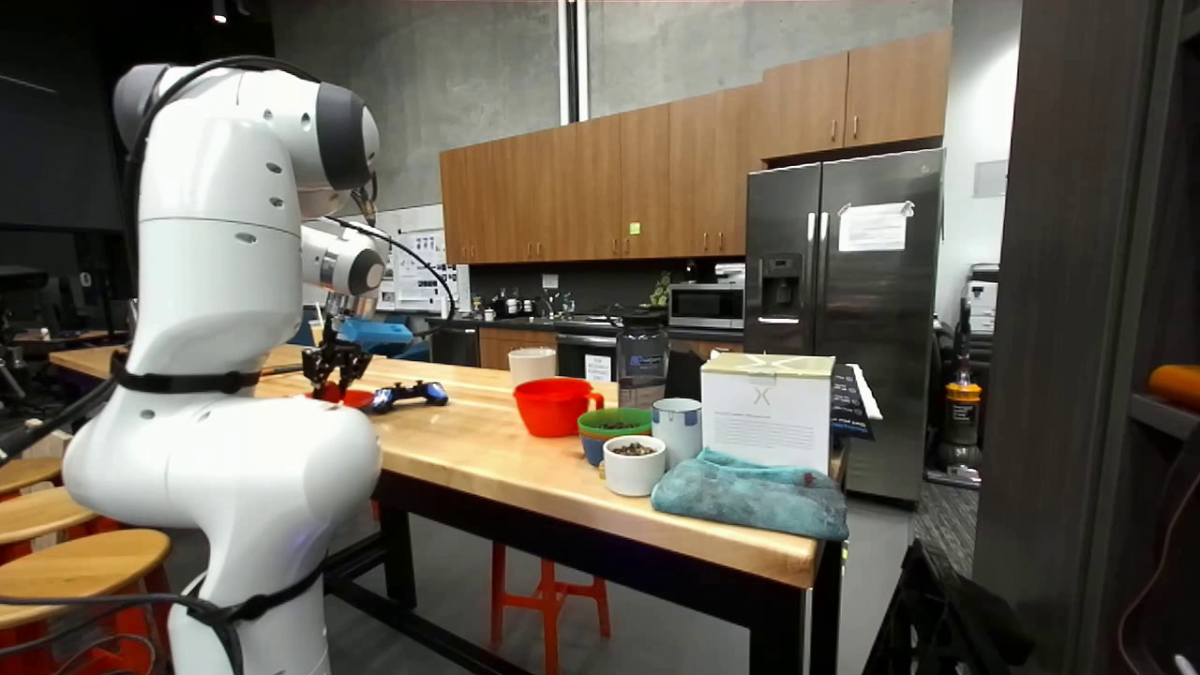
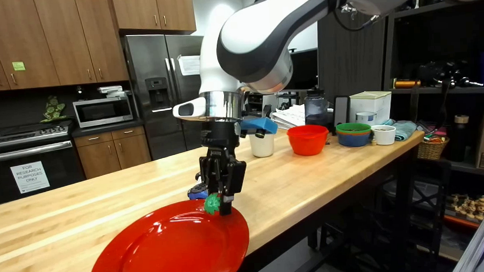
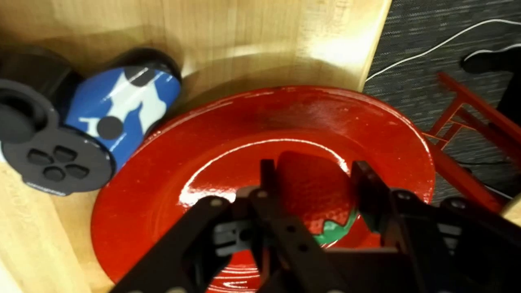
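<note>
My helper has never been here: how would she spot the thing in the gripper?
On the wooden table, find the big red plate. Over it, the gripper holds a strawberry-like piece: red too, but unlike the smooth plate, it is dimpled and topped with green.

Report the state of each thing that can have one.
Claw: closed on strawberry
Strawberry: gripped
Red plate: face up
Game controller: buttons up
Towel: folded
Green bowl: stacked, contents inside
White ramekin: upright, contents inside
White box: closed
Refrigerator: shut
Microwave: shut
Oven: shut
Upper cabinets: shut
</note>
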